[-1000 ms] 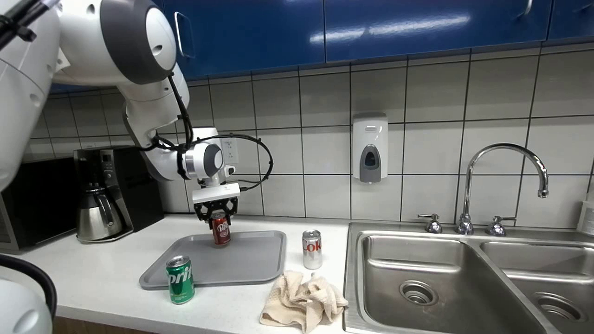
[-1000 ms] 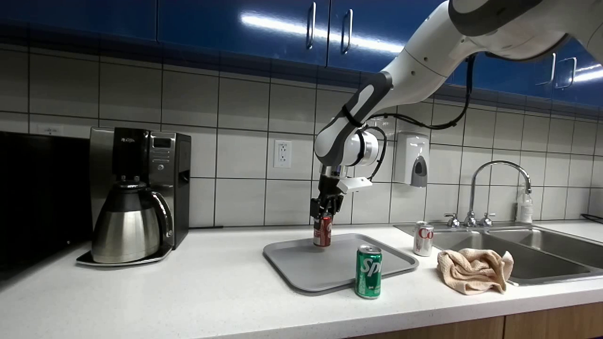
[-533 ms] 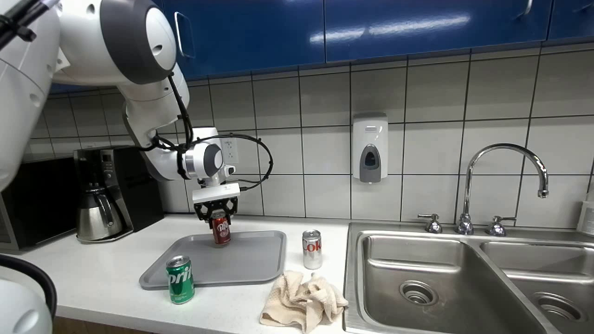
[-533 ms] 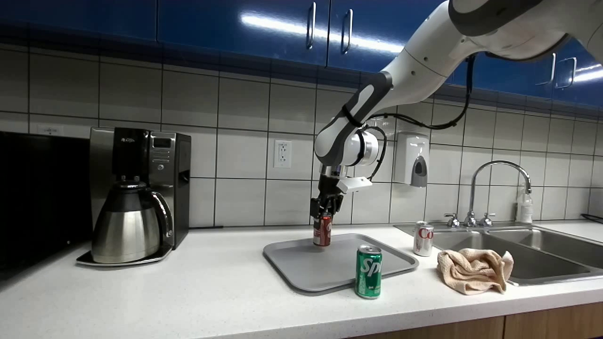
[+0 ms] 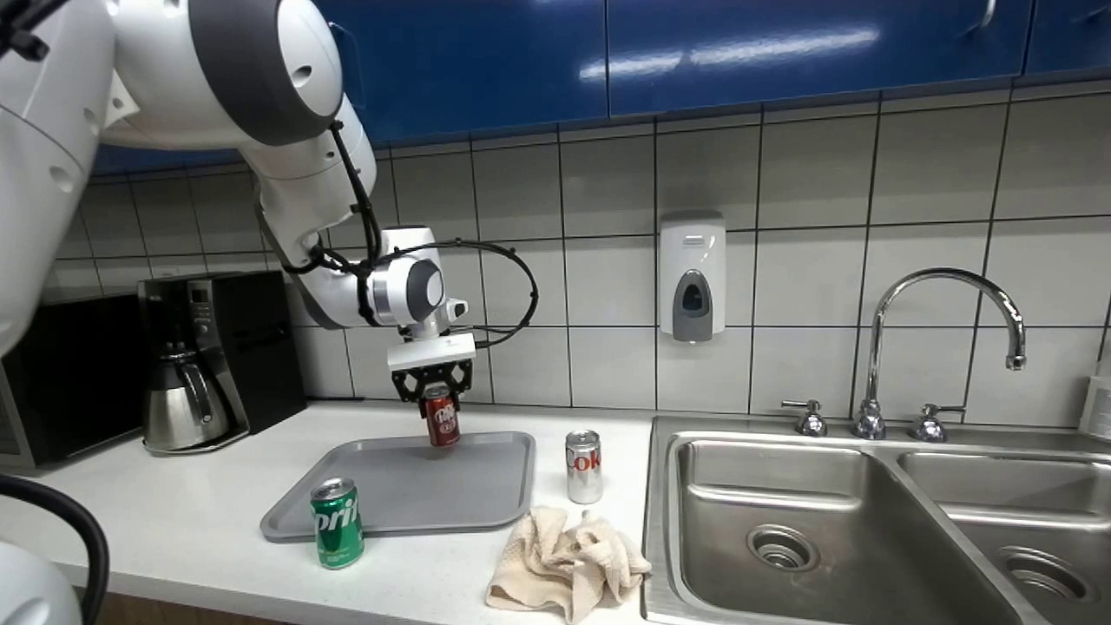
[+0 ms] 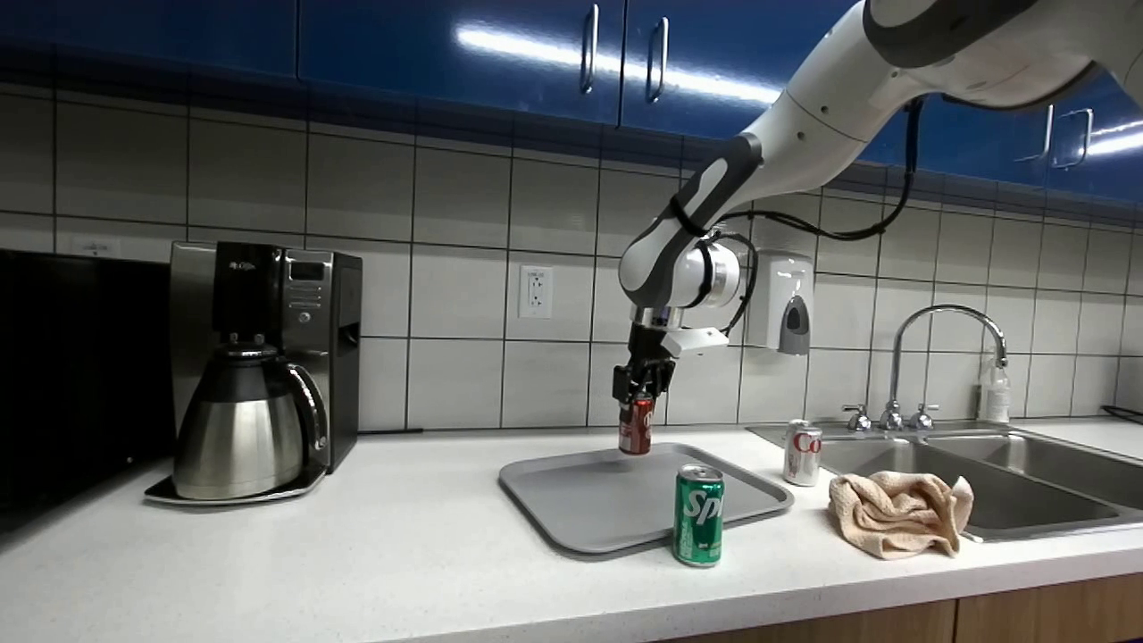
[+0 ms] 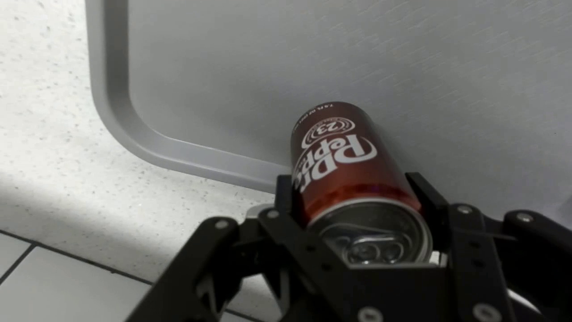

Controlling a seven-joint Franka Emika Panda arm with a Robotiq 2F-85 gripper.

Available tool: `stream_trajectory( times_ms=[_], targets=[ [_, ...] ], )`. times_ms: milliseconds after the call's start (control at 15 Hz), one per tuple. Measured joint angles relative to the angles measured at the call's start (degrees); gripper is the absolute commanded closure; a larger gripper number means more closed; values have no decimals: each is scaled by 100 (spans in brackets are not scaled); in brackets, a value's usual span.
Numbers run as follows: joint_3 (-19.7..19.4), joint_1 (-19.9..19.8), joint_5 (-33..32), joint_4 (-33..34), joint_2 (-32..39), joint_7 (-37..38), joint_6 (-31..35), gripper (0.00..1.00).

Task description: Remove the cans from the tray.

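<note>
Blue cabinets point(image 6: 464, 54) behind, the arm point(image 6: 814, 134) bends downward, claw point(image 7: 350, 184) clamped on the red can point(image 5: 443, 424).

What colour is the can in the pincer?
The can is dark red, printed in white; the wrist view shows it best.

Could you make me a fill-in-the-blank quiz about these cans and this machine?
The black two-fingered end effector grips the dark red cylindrical metal can lettered Dr ____.
Large lettering on the silver-white cylindrical metal can is ____.
Counting the green cylindrical metal can, ____ cans stand outside the flat grey rectangular tray.
Missing words: Pepper; red; two.
</note>
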Motion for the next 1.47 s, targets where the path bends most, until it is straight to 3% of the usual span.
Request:
stream_trajectory(
  times_ms=[1467],
  targets=[
    [-287,-473,13,17,-36,0,87,62]
  ],
)
